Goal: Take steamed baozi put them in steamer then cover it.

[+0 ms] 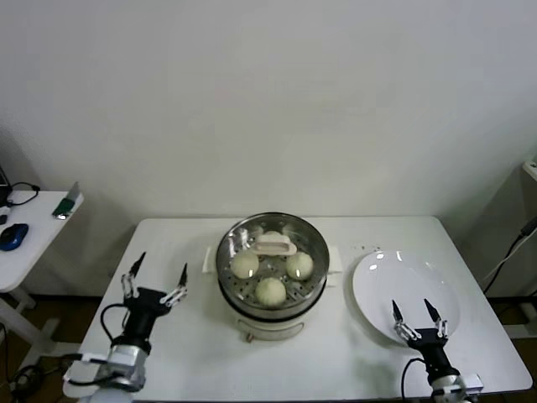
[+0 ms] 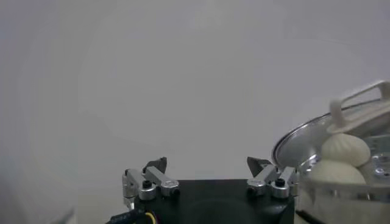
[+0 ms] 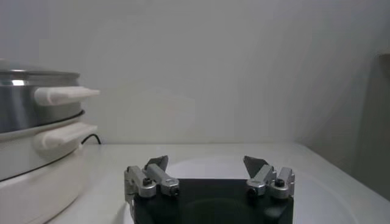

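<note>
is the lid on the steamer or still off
On. The glass lid sits level on the steamer rim, its white handle centred, with the buns visible through it. Both grippers are clear of it.

A white desk [image 1: 193,353] with rounded corners stands against a plain pale wall [image 1: 268,101]. Toward its right side lies a flat white plate [image 1: 407,294], round and glossy with small glints of light near its far rim. Off to the left is a second, smaller white side table [image 1: 25,243] carrying a blue computer mouse [image 1: 13,236], a small green-and-grey object [image 1: 67,203] and a black cable [image 1: 21,193].
</note>
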